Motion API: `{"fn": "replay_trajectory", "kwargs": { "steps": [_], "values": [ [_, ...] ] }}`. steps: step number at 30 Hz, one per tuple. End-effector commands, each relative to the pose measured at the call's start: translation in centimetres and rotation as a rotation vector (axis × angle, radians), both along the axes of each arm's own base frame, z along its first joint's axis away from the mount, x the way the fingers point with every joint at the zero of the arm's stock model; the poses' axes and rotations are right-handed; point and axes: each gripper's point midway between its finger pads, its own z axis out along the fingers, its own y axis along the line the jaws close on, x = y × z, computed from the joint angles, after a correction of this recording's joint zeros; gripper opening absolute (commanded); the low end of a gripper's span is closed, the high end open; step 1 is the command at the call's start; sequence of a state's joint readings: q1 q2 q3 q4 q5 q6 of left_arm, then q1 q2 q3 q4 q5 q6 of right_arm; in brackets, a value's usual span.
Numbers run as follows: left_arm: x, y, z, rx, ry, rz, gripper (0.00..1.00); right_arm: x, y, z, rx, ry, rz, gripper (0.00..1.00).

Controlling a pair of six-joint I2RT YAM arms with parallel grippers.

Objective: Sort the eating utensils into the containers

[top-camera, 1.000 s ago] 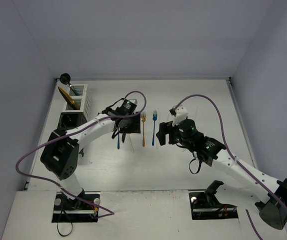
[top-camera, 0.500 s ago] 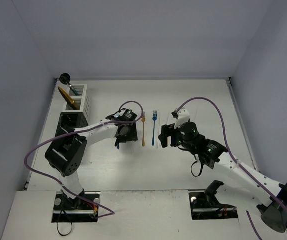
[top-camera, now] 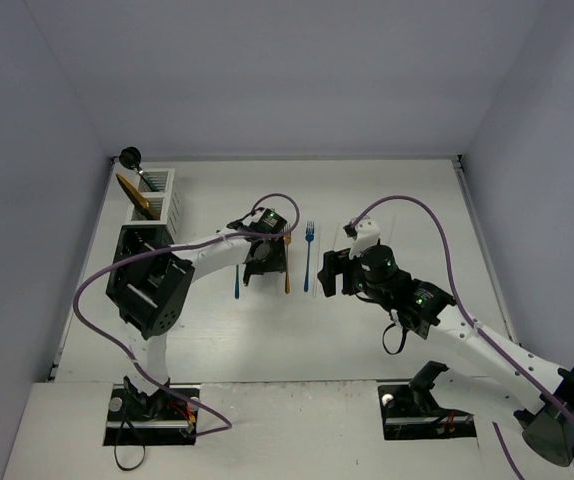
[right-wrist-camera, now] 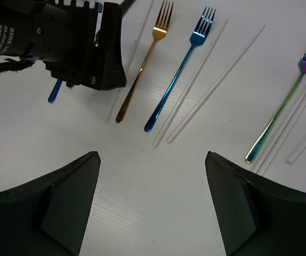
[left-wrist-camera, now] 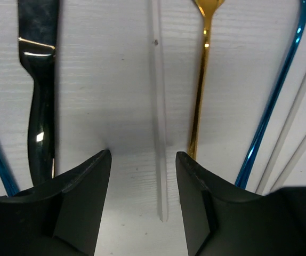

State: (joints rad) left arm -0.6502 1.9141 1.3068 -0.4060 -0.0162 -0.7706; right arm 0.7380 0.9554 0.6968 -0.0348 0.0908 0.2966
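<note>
left pincer (left-wrist-camera: 143, 156) astride a pale chopstick (left-wrist-camera: 158, 80)

The label on the left arm's black motor can be partly read.

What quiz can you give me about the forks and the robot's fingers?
1. True or false: the gold fork lies on the table beside the blue fork.
2. Pick one: what lies on the table between the left fingers? A) a spoon B) a pale chopstick C) a cup
3. Count: how many forks does the right wrist view show?

Key: 1 true. 2 B; the fingers stand apart, not touching it. 3 three: gold, blue and the rainbow fork.
</note>
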Motion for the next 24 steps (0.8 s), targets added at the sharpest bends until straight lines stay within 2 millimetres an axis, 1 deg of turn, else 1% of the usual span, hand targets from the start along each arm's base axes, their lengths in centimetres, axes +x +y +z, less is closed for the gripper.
{"fn": "replay_trajectory", "kwargs": {
  "steps": [1,2,4,6,8,10,13,18,20,24],
  "values": [
    [0.3,-2.9,3.5,0.001,-0.103,-0.149,0.48,1.0,-0.1,1.2,0.030,-0.039,-0.040,0.77],
    [0.5,-3.1,4.4,0.006,-0.121,-0.160,0.48,1.0,-0.1,1.1,0.026,-0.039,-0.039,0.77],
    [0.5,-2.7,5.5,0.029,-0.138,-0.168,0.49,1.1,0.0,1.2,0.027,-0.039,-0.037,0.77],
    [0.7,-1.3,6.4,0.088,-0.161,-0.154,0.48,1.0,0.0,1.3,0.030,-0.041,-0.035,0.77],
    [1.0,0.5,7.7,0.146,-0.176,-0.136,0.48,1.0,0.0,1.2,0.028,-0.041,-0.035,0.77],
    [1.3,1.4,8.3,0.178,-0.177,-0.137,0.48,1.1,0.0,1.1,0.024,-0.039,-0.033,0.77],
    [2.0,3.1,8.2,0.213,-0.141,-0.131,0.48,1.1,0.1,1.0,0.021,-0.032,-0.029,0.77],
    [2.8,3.9,6.5,0.172,-0.043,-0.153,0.48,1.1,0.2,1.1,0.024,-0.033,-0.026,0.77],
    [3.0,3.9,5.4,0.175,-0.002,-0.166,0.48,1.0,0.2,1.1,0.025,-0.035,-0.024,0.77],
    [3.4,4.0,4.7,0.184,0.036,-0.179,0.46,1.0,0.1,1.0,0.025,-0.033,-0.026,0.77]
  ]
}}
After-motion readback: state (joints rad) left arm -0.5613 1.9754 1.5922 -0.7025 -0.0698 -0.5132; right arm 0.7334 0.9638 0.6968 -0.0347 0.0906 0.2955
